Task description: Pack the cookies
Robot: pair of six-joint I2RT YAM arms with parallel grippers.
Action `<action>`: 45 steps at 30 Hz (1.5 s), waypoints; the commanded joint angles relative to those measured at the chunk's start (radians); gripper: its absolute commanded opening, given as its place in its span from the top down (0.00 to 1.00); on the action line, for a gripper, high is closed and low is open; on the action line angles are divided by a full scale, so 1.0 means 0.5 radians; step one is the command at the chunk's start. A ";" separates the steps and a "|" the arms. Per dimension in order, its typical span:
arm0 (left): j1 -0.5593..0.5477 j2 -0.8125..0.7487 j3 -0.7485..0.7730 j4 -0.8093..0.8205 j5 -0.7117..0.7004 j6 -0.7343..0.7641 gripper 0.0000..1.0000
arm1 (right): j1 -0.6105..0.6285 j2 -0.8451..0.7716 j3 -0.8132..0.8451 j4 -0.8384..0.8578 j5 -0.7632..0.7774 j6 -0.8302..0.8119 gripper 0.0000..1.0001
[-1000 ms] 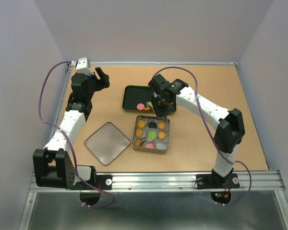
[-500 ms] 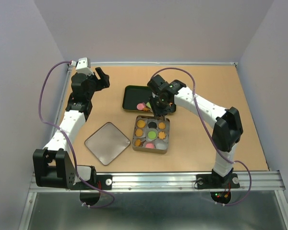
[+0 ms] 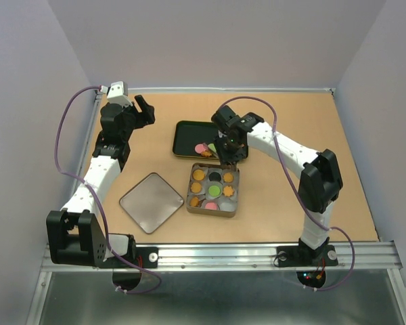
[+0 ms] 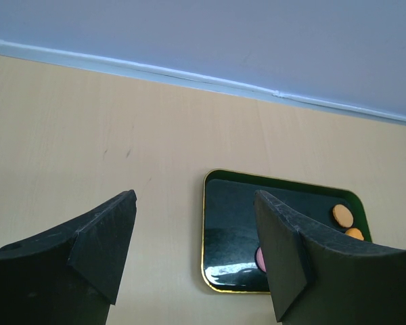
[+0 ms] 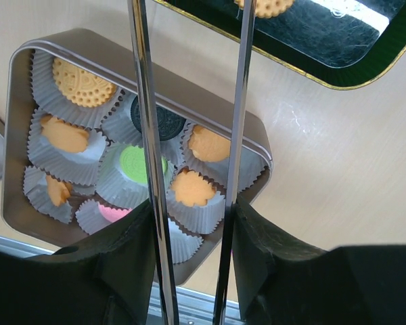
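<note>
The cookies (image 5: 141,162) are small matte discs in orange, green, pink and one black sandwich, some orange ones scalloped or stamped too finely to read. Most sit in fluted white paper cups (image 5: 44,74) inside a square brushed-metal tin (image 5: 9,135) with clipped corners. A few lie loose on the glossy dark green, gold-rimmed tray (image 4: 230,230) just beyond it. A flat grey square lid (image 3: 151,202) lies left of the tin on the tan wooden table (image 3: 291,122). The right gripper (image 3: 225,160) hangs over the tin's far edge, its long thin metal blades (image 5: 141,101) parted with nothing seen between them and their tips out of view. The left gripper (image 4: 195,196) hovers well apart, black jaws spread wide, empty.
</note>
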State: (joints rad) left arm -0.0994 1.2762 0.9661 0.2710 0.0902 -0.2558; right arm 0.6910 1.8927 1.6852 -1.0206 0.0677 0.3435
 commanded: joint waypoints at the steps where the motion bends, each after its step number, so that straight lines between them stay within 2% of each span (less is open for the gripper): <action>1: -0.013 -0.052 0.053 0.053 0.019 0.008 0.20 | -0.041 -0.015 -0.038 0.056 0.015 0.000 0.52; 12: -0.016 -0.046 0.053 0.056 0.028 0.008 0.20 | -0.057 -0.131 -0.106 0.041 -0.025 0.000 0.52; 20: -0.016 -0.049 0.050 0.056 0.025 0.005 0.20 | -0.100 -0.058 -0.124 0.047 0.000 -0.012 0.52; 29: -0.025 -0.043 0.050 0.056 0.025 0.011 0.19 | -0.281 0.016 0.074 0.044 0.006 -0.067 0.52; 37: -0.028 -0.043 0.053 0.053 0.016 0.015 0.20 | -0.290 0.025 0.237 0.038 -0.123 -0.067 0.53; 45: -0.028 -0.031 0.053 0.053 0.022 0.011 0.20 | -0.290 -0.030 0.247 0.010 -0.255 -0.064 0.53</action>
State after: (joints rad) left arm -0.1101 1.2762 0.9661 0.2710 0.0967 -0.2558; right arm 0.5426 1.9244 1.7535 -1.0206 -0.0132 0.3172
